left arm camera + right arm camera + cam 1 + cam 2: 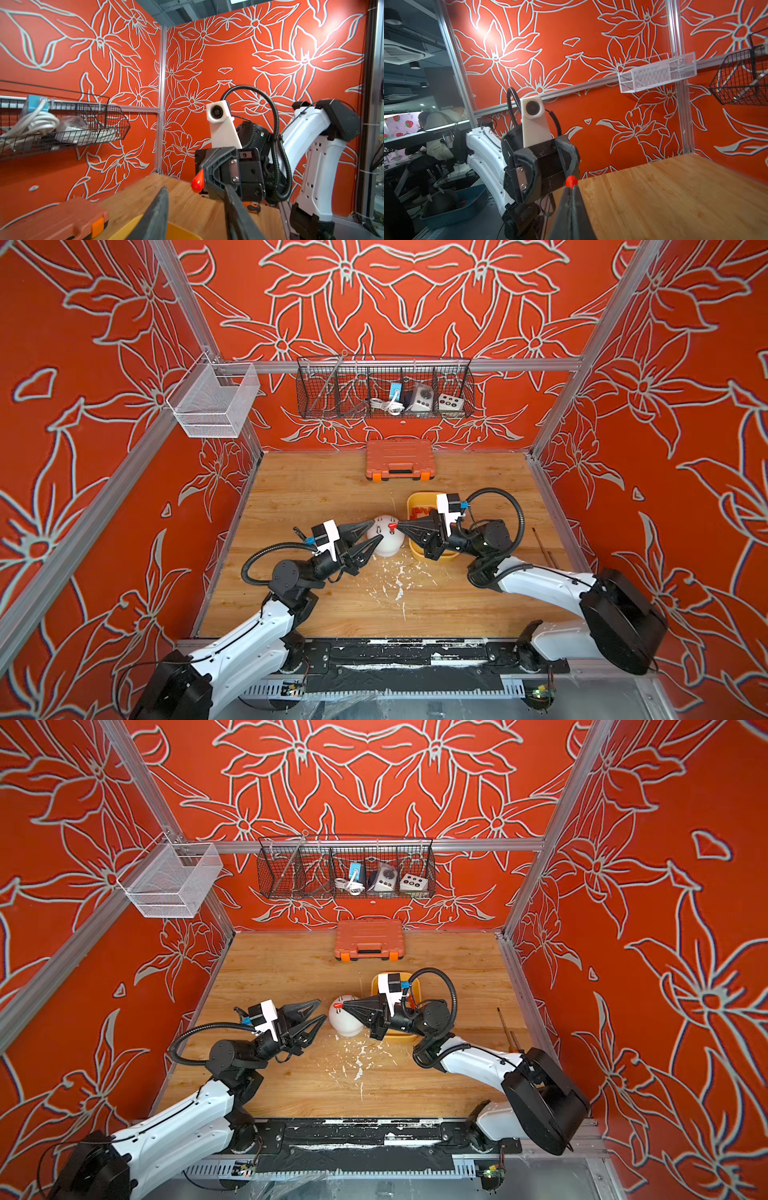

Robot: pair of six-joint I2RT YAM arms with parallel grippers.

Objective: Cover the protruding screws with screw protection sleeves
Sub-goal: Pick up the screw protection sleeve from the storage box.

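Red plastic at the tip, dead centre of the frame: the right gripper (400, 526) has its fingers pressed together on one red sleeve (392, 525), and the sleeve pokes out past the tips, level rather than upright. It hangs right over the crown of the white dome (386, 545), where the protruding screws (379, 526) stand. At least two bare grey pins show in a top view. Whether the sleeve's mouth is lined up with a pin I can't tell from up here, but it is still well above the dome.

Over on the left side of the dome sits the left gripper (375, 530), fingers apart with nothing between them. In a top view its tips overlap the dome's edge; in the other eye, the left gripper (322, 1009) looks just clear of it, as it is up in the air, not touching. It looks set to take the sleeve from the right gripper.

Behind the right arm, just right of centre, the yellow tray (412, 506) holds the spare sleeves (422, 512). White chips (395, 578) litter the wood below the dome.

So this is a mid-air handover from right to left, as I read it: sleeve picked and carried, not yet seated. Next comes the delicate bit. The sleeve needs tipping so its open end faces down over a pin, then a straight push along the screw. The dome is round and could roll or slide, so a bracing hold from the right would help before the left lets go.
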